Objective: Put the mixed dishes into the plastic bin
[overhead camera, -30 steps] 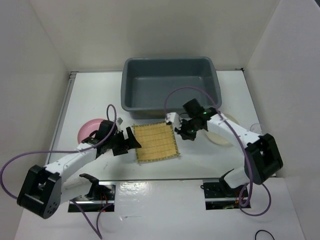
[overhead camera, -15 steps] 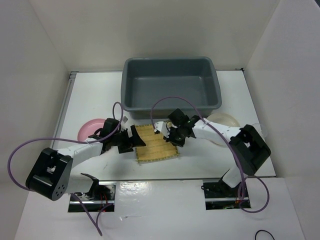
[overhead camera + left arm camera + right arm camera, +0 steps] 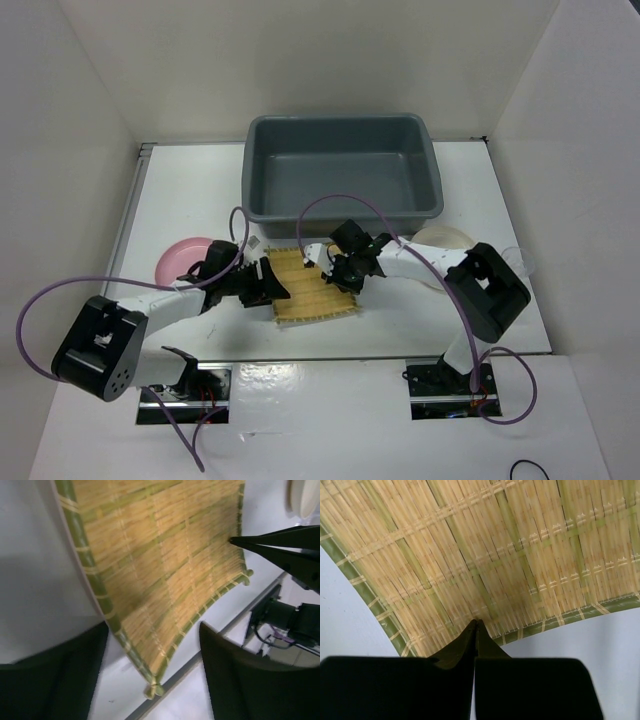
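Observation:
The yellow woven mat point(image 3: 318, 287) lies on the table just in front of the dark grey plastic bin point(image 3: 262, 180). My left gripper point(image 3: 271, 286) is open, its jaws either side of the mat's near left corner point(image 3: 152, 689), not closed on it. My right gripper point(image 3: 336, 269) is shut, and its joined tips point(image 3: 476, 623) rest on the mat's surface just inside its edge point(image 3: 570, 616); it also shows in the left wrist view point(image 3: 280, 542). The pink plate point(image 3: 178, 260) lies at the left, and the cream plate point(image 3: 445, 243) at the right. The small clear cup point(image 3: 521, 262) stands at the far right.
The bin holds nothing that shows. White walls close in the table on the left, back and right. The arm bases and their mounting plates point(image 3: 440, 385) sit at the near edge. Purple cables point(image 3: 345, 200) loop over both arms.
Both arms have closed in on the mat: the left gripper moved right to its left corner, the right gripper moved left onto its surface. The mat has hardly moved.

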Robot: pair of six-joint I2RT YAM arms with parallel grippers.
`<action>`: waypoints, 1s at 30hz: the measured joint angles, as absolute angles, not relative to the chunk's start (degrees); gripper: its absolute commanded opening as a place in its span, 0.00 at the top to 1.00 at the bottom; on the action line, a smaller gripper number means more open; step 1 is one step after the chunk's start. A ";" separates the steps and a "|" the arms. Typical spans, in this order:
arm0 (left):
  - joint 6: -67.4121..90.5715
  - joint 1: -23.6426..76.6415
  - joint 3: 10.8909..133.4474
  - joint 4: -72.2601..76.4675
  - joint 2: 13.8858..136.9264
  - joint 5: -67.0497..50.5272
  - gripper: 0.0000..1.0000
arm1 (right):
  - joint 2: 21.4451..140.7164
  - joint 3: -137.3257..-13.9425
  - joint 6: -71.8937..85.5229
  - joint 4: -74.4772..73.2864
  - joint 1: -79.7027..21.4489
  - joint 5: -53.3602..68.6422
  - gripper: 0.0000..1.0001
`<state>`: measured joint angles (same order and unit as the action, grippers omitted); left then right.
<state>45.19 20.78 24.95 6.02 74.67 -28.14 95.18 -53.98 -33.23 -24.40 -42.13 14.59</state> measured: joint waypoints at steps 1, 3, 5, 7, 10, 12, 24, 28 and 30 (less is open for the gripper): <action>45.10 20.78 24.60 6.44 74.48 -28.58 0.38 | 95.20 -53.98 -33.17 -24.29 -42.13 14.59 1.00; 44.77 20.73 24.03 6.83 74.26 -28.84 0.53 | 95.22 -53.95 -33.06 -24.21 -42.13 14.39 1.00; 44.31 20.75 23.77 6.79 74.26 -28.73 0.74 | 95.22 -53.95 -33.06 -24.14 -42.13 14.20 1.00; 43.92 20.84 23.53 6.76 74.15 -29.19 0.85 | 95.20 -53.93 -33.04 -24.10 -42.13 13.96 1.00; 45.50 20.71 23.49 7.11 72.93 -29.23 0.92 | 94.87 -53.89 -33.01 -24.51 -42.11 13.63 1.00; 45.82 20.71 23.51 7.49 71.75 -29.10 1.00 | 94.19 -53.74 -32.84 -24.95 -42.11 13.65 1.00; 45.87 20.97 23.81 2.07 61.73 -28.16 1.00 | 92.18 -51.96 -32.80 -23.86 -42.24 14.72 1.00; 44.73 21.39 26.06 -3.70 56.60 -28.62 1.00 | 87.07 -49.91 -32.82 -26.89 -42.09 13.63 1.00; 44.77 21.61 27.27 -6.09 53.98 -28.97 1.00 | 82.19 -49.65 -32.84 -29.19 -41.34 13.43 1.00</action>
